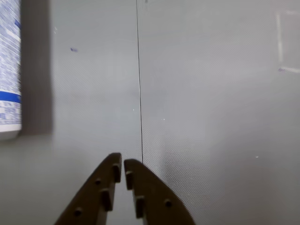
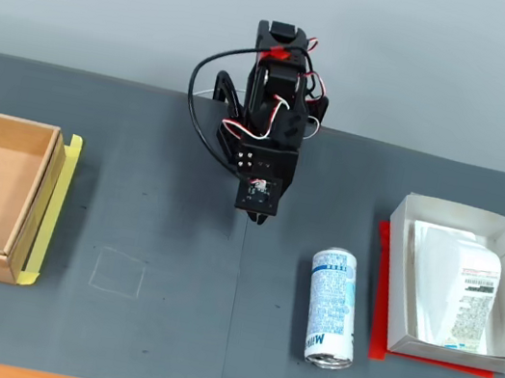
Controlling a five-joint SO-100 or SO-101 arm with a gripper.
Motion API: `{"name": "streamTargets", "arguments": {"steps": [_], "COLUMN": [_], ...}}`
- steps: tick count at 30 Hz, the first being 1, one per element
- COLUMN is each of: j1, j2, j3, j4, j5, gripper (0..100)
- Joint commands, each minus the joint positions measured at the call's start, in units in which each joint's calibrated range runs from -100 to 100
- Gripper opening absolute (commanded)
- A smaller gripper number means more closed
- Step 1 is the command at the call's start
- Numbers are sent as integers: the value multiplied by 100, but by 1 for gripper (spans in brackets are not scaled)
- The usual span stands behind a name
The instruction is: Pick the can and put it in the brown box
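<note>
The can (image 2: 334, 306) lies on its side on the grey mat, right of centre in the fixed view; it is white with blue print, its silver end toward the camera. In the wrist view the can (image 1: 9, 65) shows only as a strip at the left edge. The brown box (image 2: 33, 199) sits empty at the left of the table. My gripper (image 1: 123, 161) has brown fingers closed together with nothing between them, over bare mat and well away from the can. The arm (image 2: 268, 143) is folded at the back centre.
A white paper tray (image 2: 396, 273) on a red base holds a white printed packet (image 2: 456, 284) at the right. A seam (image 2: 231, 322) divides the two mats. A faint square outline (image 2: 117, 273) is marked on the left mat. Yellow tape (image 2: 60, 204) lies beside the box.
</note>
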Motion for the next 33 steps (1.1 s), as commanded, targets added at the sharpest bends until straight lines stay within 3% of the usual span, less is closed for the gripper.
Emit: {"name": "streamTargets", "arguments": {"steps": [1, 17, 33], "j1": [-29, -890, -1459], "j2": [520, 3586, 4061], "j3": [-865, -4051, -4404], "j4": [-77, 10, -16], "j5": [-11, -16, -219], "gripper": [1, 1, 1]}}
